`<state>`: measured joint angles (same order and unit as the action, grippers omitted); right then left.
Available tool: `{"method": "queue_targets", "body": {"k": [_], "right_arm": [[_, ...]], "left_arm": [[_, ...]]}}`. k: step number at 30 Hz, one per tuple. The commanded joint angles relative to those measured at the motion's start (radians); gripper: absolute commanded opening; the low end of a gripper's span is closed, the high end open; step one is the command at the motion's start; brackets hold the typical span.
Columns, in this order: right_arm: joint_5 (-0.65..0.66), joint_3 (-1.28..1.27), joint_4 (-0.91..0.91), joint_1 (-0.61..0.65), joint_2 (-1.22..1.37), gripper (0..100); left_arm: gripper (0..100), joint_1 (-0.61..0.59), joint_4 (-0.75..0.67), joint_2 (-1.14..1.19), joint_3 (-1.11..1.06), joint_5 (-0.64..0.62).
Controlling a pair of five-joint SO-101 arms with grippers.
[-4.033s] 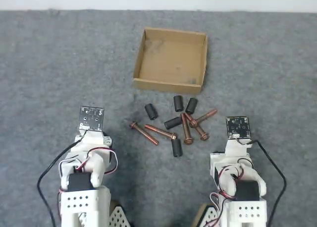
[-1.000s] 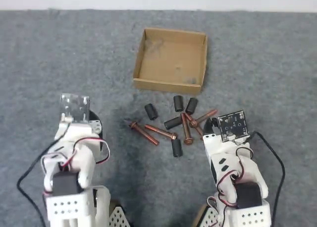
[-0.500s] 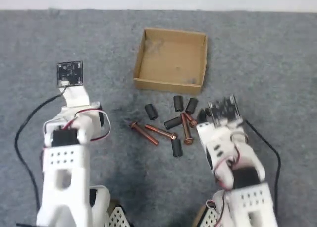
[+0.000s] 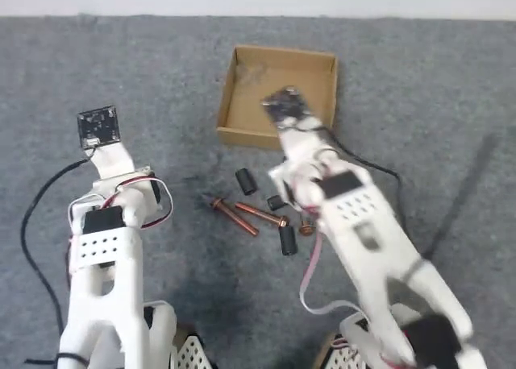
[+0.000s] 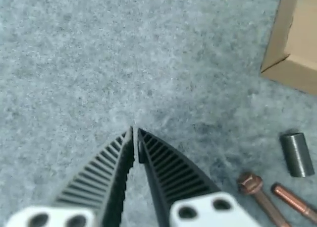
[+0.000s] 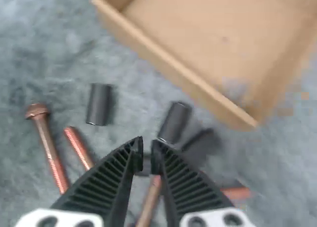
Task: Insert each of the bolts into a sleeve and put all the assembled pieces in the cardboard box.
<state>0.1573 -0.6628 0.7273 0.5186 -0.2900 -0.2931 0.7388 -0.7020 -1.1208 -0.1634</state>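
Copper bolts and black sleeves lie loose on the grey carpet in front of the cardboard box, which holds nothing. The right arm stretches over the pile to the box's front wall. My right gripper hovers slightly open and holds nothing, just above a sleeve and a bolt. The left arm stands left of the pile. My left gripper is shut over bare carpet, with a sleeve and a bolt head off to one side.
The right arm covers part of the pile in the high view. Another sleeve lies nearest the arm bases. Two bolts and a sleeve lie beside the right gripper. Open carpet surrounds the box.
Both arms rose from their folded rest. The right arm swung forward and left over the pile to the box front. The left arm stretched forward. No bolt or sleeve moved.
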Motion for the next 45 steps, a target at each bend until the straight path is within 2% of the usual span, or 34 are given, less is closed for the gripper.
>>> {"method": "queue_targets", "body": {"k": [1,5,12,23,31,34,39,45], "right_arm": [[0.011,0.163,-0.008,0.062,0.154,9.0],[-0.069,0.298,-0.016,0.102,0.338,4.4],[-0.103,0.485,-0.004,0.111,0.567,8.2],[-0.101,0.514,0.134,0.191,0.547,12.4],[-0.1,0.512,0.171,0.193,0.542,12.0],[-0.1,0.48,0.157,0.202,0.545,11.9],[-0.1,0.431,0.031,0.202,0.599,11.9],[-0.1,0.463,0.085,0.193,0.622,11.8]], "left_arm": [[9,-0.002,-0.029,-0.002,0.013,-0.009],[18,-0.003,-0.028,-0.002,0.012,-0.011],[19,-0.002,-0.028,0.0,0.012,-0.011],[19,-0.002,-0.029,0.0,0.012,-0.011],[19,-0.002,-0.029,0.0,0.012,-0.011],[19,-0.002,-0.029,0.0,0.012,-0.011],[19,0.0,-0.029,0.0,0.012,-0.011],[19,0.0,-0.029,0.0,0.01,-0.011]]}}
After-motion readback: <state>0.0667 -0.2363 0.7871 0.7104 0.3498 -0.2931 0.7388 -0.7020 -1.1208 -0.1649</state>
